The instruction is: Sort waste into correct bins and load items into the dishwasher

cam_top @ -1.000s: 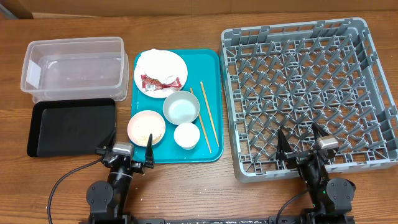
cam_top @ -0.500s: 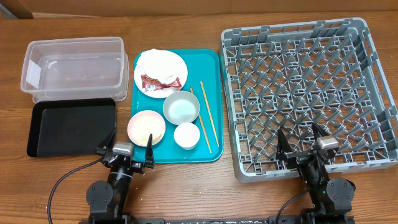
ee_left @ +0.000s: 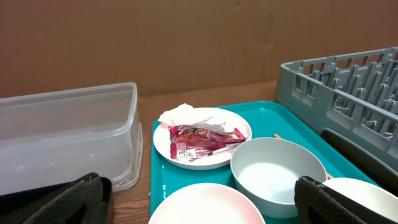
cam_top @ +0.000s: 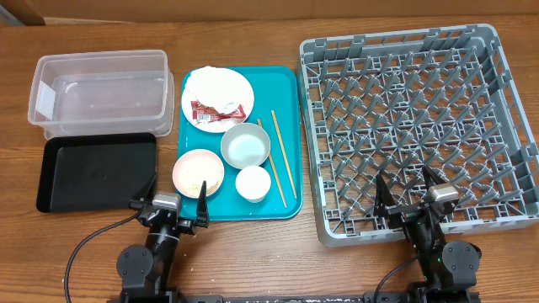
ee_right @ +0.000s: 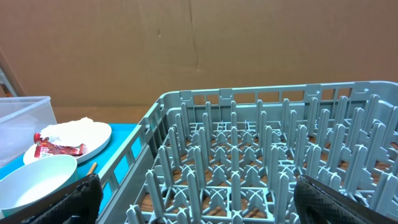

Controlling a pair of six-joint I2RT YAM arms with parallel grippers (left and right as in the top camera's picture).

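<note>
Overhead: we saw left gripper (cam_top: 175, 192) & right gripper (cam_top: 404, 192) parked at near edge, fingers wide apart, nothing held. Wrapper (cam_top: 221, 110) & napkin (cam_top: 210, 84) sat on plate (cam_top: 215, 126), rice (cam_top: 200, 177) in pink bowl (cam_top: 187, 165). Risk: a tilted bowl could've spilled grains onto tray (cam_top: 286, 84).

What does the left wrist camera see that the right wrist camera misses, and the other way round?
Only the left wrist view shows the pinkish bowl, at its bottom edge. Only the right wrist view looks down into the grey dish rack, to its grid floor. Both show the plate with the red wrapper and napkin, the grey bowl and the clear tub.
</note>
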